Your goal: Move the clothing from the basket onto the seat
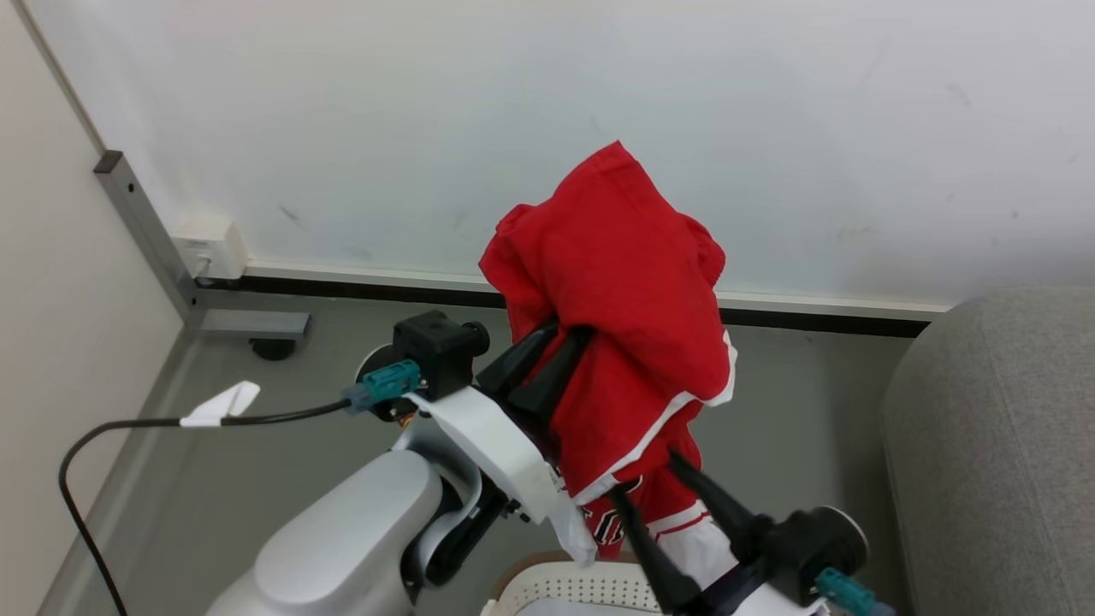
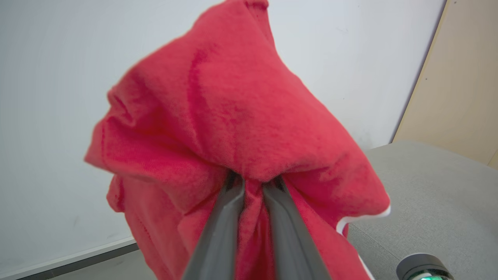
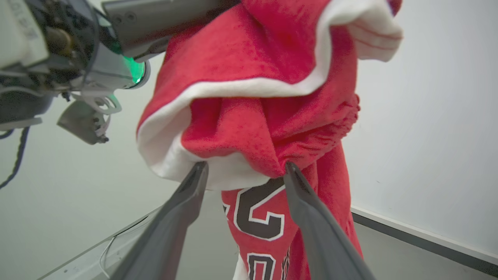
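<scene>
Grey floor (image 1: 796, 411), white-walled room corner. Nearest was the basket (image 1: 565, 590), its rim at the near edge of the head view. Just past it, the right end effector (image 1: 646, 483) had its fingers spread apart, tips at the hanging hem of the clothing (image 1: 624, 325). The left end effector (image 1: 554, 355) was clamped on a bunched fold of the clothing, holding it in the air above the basket. The seat (image 1: 1001, 445) stood off to the right, apart from the clothing. The wall (image 1: 428, 103) was farthest.
</scene>
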Motion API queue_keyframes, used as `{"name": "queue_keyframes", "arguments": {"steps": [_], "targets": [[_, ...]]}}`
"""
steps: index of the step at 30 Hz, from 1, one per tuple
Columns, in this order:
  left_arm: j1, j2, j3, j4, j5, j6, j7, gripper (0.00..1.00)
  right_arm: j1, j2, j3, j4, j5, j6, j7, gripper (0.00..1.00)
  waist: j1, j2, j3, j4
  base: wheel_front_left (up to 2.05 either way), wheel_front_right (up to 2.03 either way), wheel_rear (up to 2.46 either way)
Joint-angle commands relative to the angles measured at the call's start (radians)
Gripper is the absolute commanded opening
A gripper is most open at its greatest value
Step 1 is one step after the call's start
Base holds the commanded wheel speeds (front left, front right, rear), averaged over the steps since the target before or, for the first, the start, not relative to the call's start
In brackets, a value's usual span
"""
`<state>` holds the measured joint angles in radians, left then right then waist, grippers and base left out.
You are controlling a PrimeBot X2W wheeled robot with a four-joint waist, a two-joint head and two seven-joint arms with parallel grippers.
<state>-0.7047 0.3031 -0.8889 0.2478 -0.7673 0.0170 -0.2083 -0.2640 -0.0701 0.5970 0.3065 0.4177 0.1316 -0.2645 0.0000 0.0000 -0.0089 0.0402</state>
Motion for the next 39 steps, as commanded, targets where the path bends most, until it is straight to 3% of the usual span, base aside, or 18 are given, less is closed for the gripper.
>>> {"name": "queue_keyframes", "arguments": {"steps": [1, 5, 17, 27, 28, 29, 30, 39], "targets": [[0.010, -0.002, -0.001, 0.002, -0.007, -0.004, 0.001, 0.00, -0.023, -0.020, 0.027, 0.016, -0.023, -0.002, 0.000, 1.00, 0.0000, 0.0000, -0.002, 0.006, 0.00, 0.00, 0.00], [0.006, -0.011, -0.007, 0.014, -0.011, -0.008, 0.001, 0.00, -0.073, -0.025, 0.075, 0.062, -0.073, -0.002, 0.000, 1.00, 0.0000, 0.0000, -0.004, 0.020, 0.00, 0.00, 0.00], [0.015, -0.055, -0.059, 0.022, -0.004, -0.029, 0.012, 0.00, -0.192, 0.017, 0.041, 0.209, -0.223, -0.002, 0.000, 1.00, 0.0000, 0.0000, -0.007, 0.068, 0.00, 0.00, 0.00], [0.018, -0.085, -0.093, 0.031, -0.004, -0.044, 0.019, 0.00, -0.206, 0.019, -0.004, 0.189, -0.195, -0.002, 0.000, 1.00, 0.0000, 0.0000, -0.008, 0.099, 0.00, 0.00, 0.00], [0.019, -0.084, -0.094, 0.033, -0.006, -0.044, 0.018, 0.00, -0.205, 0.019, -0.003, 0.188, -0.189, -0.002, 0.000, 0.73, 0.0000, 0.0000, -0.008, 0.100, 0.00, 0.00, 0.00], [0.019, -0.082, -0.093, 0.035, -0.007, -0.043, 0.017, 0.00, -0.204, 0.019, -0.001, 0.187, -0.184, -0.002, 0.000, 0.07, 0.0000, 0.0000, -0.008, 0.100, 0.00, 0.00, 0.00], [0.018, -0.080, -0.091, 0.038, -0.009, -0.044, 0.016, 0.00, -0.203, 0.020, 0.001, 0.187, -0.178, -0.002, 0.000, 0.00, 0.0000, 0.0000, -0.008, 0.100, 0.00, 0.00, 0.00], [0.009, -0.063, -0.072, 0.050, -0.023, -0.037, 0.005, 0.00, -0.188, 0.019, -0.007, 0.176, -0.143, -0.002, 0.000, 0.00, 0.0000, 0.0000, -0.005, 0.088, 0.00, 0.00, 0.00]]}}
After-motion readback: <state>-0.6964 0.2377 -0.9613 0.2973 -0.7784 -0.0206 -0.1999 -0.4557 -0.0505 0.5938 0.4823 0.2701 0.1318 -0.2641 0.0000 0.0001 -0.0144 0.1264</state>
